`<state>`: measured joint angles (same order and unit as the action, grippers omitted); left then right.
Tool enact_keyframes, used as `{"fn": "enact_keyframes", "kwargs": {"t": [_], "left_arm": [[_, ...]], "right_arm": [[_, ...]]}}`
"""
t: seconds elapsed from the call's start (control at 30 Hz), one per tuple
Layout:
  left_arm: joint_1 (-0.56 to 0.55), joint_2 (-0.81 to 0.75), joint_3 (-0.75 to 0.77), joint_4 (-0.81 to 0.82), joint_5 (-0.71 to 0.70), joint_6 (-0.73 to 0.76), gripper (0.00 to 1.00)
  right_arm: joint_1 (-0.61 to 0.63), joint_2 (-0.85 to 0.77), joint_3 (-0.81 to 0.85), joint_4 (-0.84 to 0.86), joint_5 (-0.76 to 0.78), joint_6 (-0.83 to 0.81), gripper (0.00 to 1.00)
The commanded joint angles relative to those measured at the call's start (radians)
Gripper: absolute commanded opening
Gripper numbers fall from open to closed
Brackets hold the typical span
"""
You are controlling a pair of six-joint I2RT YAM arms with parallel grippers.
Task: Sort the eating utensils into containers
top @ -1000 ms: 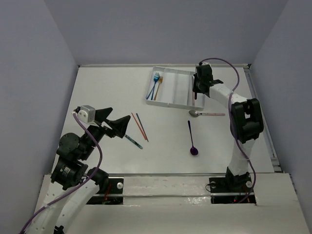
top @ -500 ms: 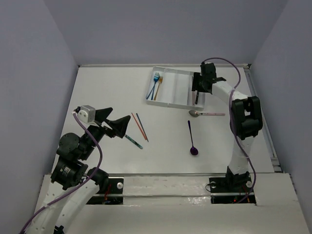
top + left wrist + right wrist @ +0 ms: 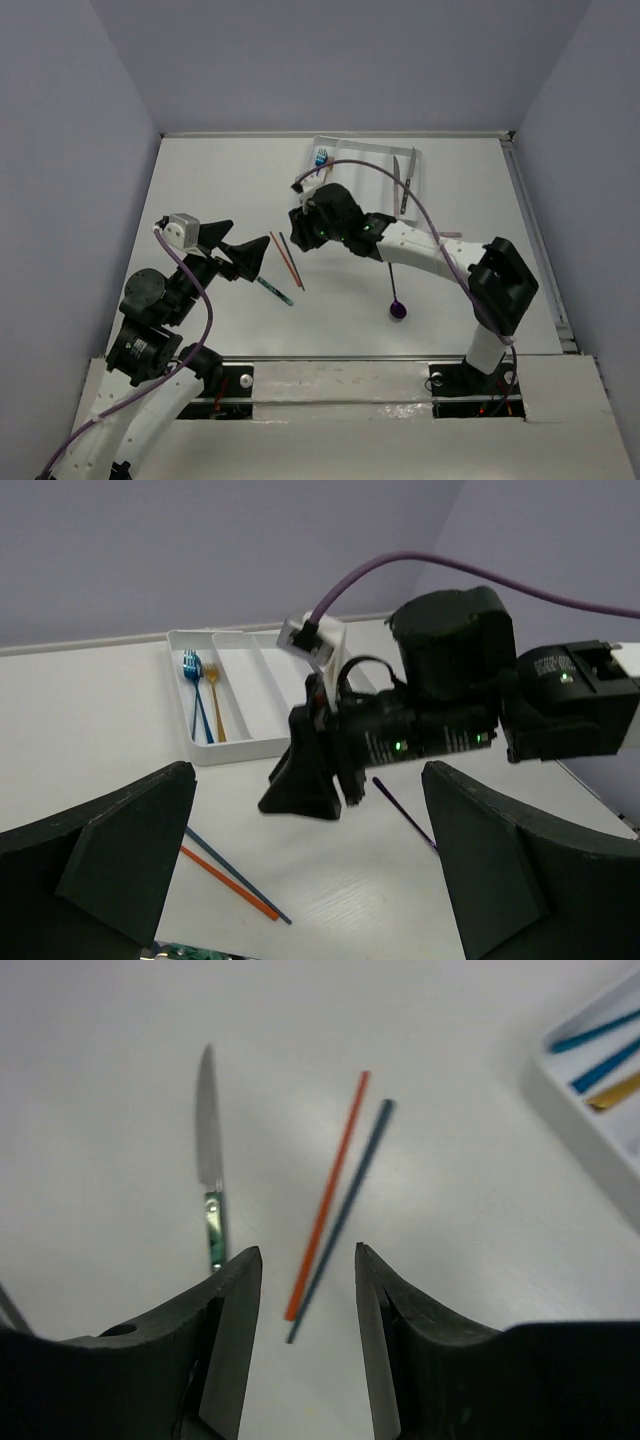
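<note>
My right gripper (image 3: 300, 228) is open and empty, low over the red chopstick (image 3: 326, 1195) and the dark blue chopstick (image 3: 342, 1212), which lie side by side on the table (image 3: 200, 190). The chopsticks (image 3: 286, 260) also show in the left wrist view (image 3: 228, 878). A silver knife with a teal handle (image 3: 210, 1185) lies left of them. The white tray (image 3: 360, 185) holds a blue fork (image 3: 193, 692), a gold fork (image 3: 215, 702) and two knives. The purple spoon (image 3: 394, 292) lies on the table. The pink-handled spoon (image 3: 452, 235) is mostly hidden under the arm. My left gripper (image 3: 245, 245) is open and empty beside the chopsticks.
My right arm (image 3: 420, 250) stretches across the middle of the table, over the spoons. Grey walls close in the table on the left, far and right sides. The tray's corner (image 3: 590, 1100) lies right of my right gripper (image 3: 307, 1260).
My right arm has swung left from the tray's right end to above the chopsticks. A silver knife now lies in the tray's right compartment. My left arm has barely moved.
</note>
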<state>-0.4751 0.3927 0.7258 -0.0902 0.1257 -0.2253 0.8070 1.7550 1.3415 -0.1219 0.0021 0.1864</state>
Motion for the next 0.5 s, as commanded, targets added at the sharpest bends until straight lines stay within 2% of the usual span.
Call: {"fn": "enact_keyframes", "kwargs": {"t": [0.0,0.13,0.27,0.47], "left_arm": [[0.007,0.009,0.014,0.047,-0.001,0.007,0.99],[0.016,0.005,0.014,0.047,0.000,0.007,0.99],[0.016,-0.003,0.014,0.047,-0.004,0.009,0.99],[0.016,-0.006,0.012,0.049,0.006,0.007,0.99]], "right_arm": [[0.142,0.076,0.019,0.030,-0.014,-0.002,0.48],[0.205,0.162,0.082,-0.022,-0.005,-0.015,0.52],[0.261,0.277,0.183,-0.107,0.081,-0.019,0.54],[0.320,0.348,0.226,-0.147,0.093,-0.013,0.58]]}}
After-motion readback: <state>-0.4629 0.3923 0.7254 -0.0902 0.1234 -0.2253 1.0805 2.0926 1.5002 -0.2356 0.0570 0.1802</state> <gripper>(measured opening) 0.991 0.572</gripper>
